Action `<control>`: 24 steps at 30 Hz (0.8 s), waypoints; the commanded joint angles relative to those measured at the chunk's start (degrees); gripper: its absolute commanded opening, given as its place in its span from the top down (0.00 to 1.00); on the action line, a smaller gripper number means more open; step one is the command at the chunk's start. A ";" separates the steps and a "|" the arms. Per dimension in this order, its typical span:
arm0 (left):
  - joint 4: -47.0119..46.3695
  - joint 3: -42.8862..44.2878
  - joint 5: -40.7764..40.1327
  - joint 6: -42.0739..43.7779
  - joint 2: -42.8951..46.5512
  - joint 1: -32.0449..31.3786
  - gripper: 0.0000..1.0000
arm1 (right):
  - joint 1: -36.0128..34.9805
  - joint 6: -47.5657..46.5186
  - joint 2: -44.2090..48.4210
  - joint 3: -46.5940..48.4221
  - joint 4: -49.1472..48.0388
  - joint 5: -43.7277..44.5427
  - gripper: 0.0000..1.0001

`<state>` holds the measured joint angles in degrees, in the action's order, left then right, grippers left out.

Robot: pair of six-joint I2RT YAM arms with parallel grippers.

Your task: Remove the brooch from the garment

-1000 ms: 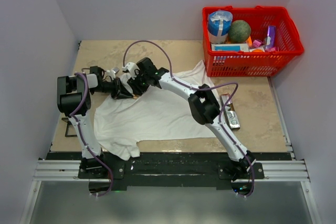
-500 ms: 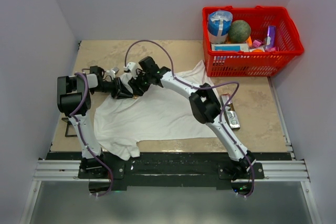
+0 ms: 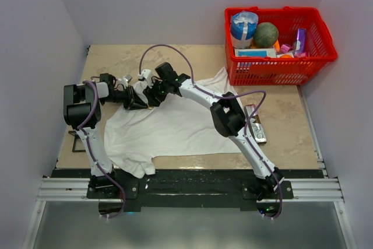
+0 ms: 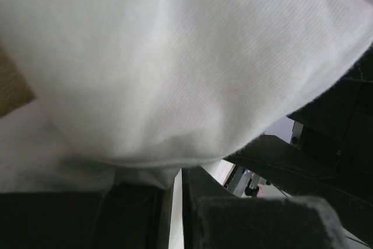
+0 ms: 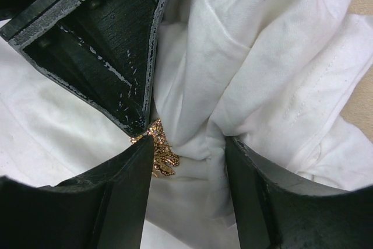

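Note:
The white garment (image 3: 175,126) lies spread on the table. My left gripper (image 3: 135,101) is shut on a raised fold of it near the collar; in the left wrist view the cloth (image 4: 175,68) bulges over the nearly closed fingers (image 4: 140,202). My right gripper (image 3: 152,94) is open and sits right against the left one. In the right wrist view its fingers (image 5: 116,202) straddle the bunched cloth (image 5: 245,74). The small gold brooch (image 5: 162,151) is pinned there, touching my left finger's inner edge, just below the left gripper's black tips (image 5: 99,51).
A red basket (image 3: 280,68) with several items stands at the back right. A long silver bar (image 3: 255,123) lies on the table right of the shirt. A dark frame (image 3: 73,141) lies at the table's left edge.
My right gripper has shifted slightly right at the fold. The left arm and the shirt have not visibly moved.

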<state>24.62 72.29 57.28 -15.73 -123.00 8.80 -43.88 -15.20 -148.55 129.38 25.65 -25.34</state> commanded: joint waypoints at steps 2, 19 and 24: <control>-2.12 0.04 -3.75 0.26 -1.54 -0.62 0.85 | -0.77 0.70 -3.68 -1.76 8.89 2.14 0.46; -1.95 0.04 -3.57 0.17 -1.63 -0.80 0.87 | -1.65 0.61 -4.20 -3.00 10.03 5.74 0.47; -1.95 -0.05 -3.49 0.34 -1.98 -0.80 0.89 | -0.77 2.37 -4.29 -2.29 9.42 3.81 0.45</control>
<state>24.47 72.29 57.04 -15.77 -123.04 8.60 -44.60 -15.49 -148.53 129.36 25.87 -22.09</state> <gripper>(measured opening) 0.120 0.542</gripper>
